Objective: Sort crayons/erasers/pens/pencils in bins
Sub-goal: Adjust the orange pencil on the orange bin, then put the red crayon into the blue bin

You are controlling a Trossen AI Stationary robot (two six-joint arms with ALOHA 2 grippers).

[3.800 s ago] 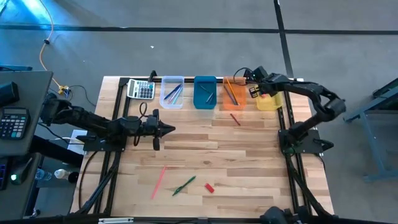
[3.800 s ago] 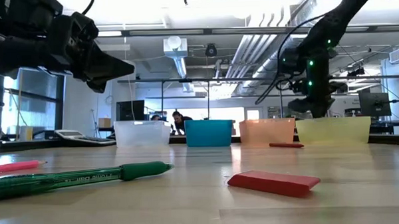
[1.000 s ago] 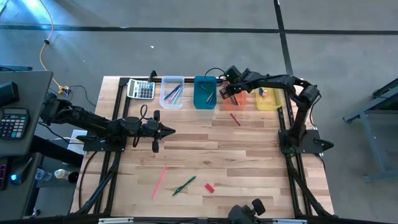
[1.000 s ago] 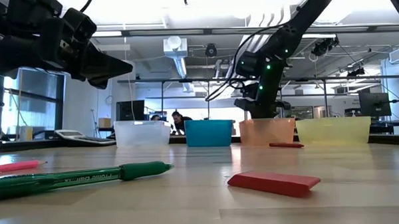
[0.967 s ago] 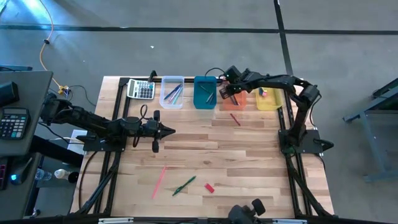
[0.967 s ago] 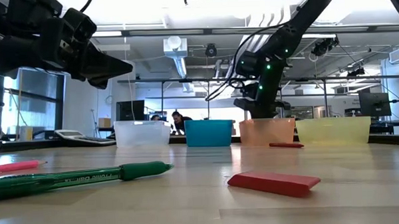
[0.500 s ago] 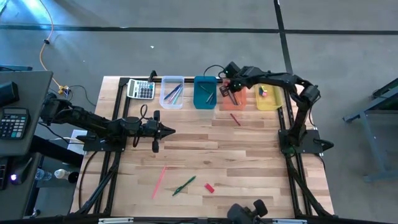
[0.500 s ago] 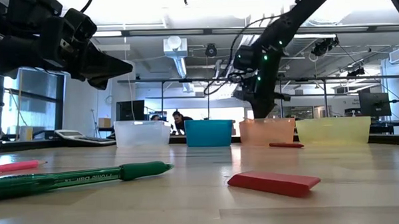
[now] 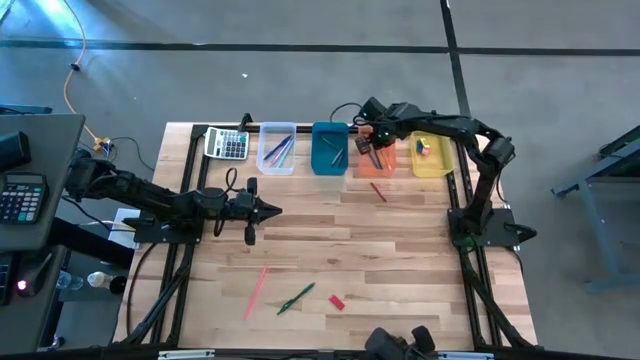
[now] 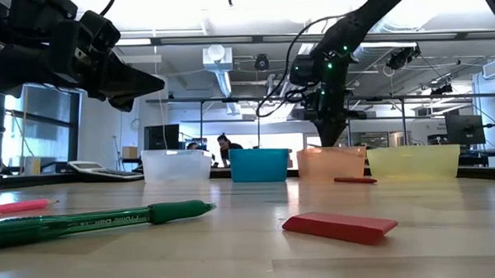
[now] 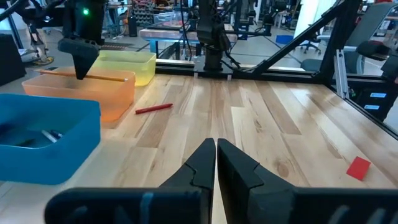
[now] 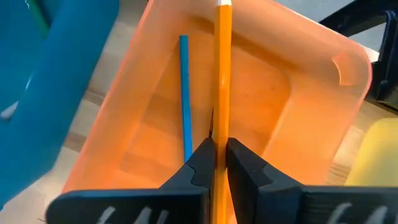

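My right gripper point(image 9: 372, 150) hangs over the orange bin point(image 9: 377, 163) at the table's far side, shut on an orange pencil point(image 11: 99, 76). A blue stick point(image 12: 185, 93) lies on that bin's floor. The clear bin point(image 9: 277, 147), blue bin point(image 9: 329, 148) and yellow bin point(image 9: 433, 162) stand in the same row; small erasers point(image 9: 424, 149) lie in the yellow one. A red eraser point(image 9: 337, 301), a green pen point(image 9: 296, 298) and a pink stick point(image 9: 256, 290) lie near the table's front. My left gripper point(image 9: 276, 209) is shut and empty above the table's left middle. My right gripper pinches the orange pencil's shaft point(image 12: 219, 124) between its two fingers, about midway along it as the left wrist view shows. The fingers point(image 11: 81, 62) come from above, pointing down, across the pencil. The pencil is level over the orange bin at rim height; whether it touches the rim I cannot tell.
A red stick point(image 9: 378, 192) lies on the table just in front of the orange bin. A grey calculator point(image 9: 226, 144) sits left of the clear bin. The right arm's base point(image 9: 480, 225) stands at the table's right edge.
My right gripper has shifted toward the table's left over the orange bin and has turned about, still shut on the orange pencil.
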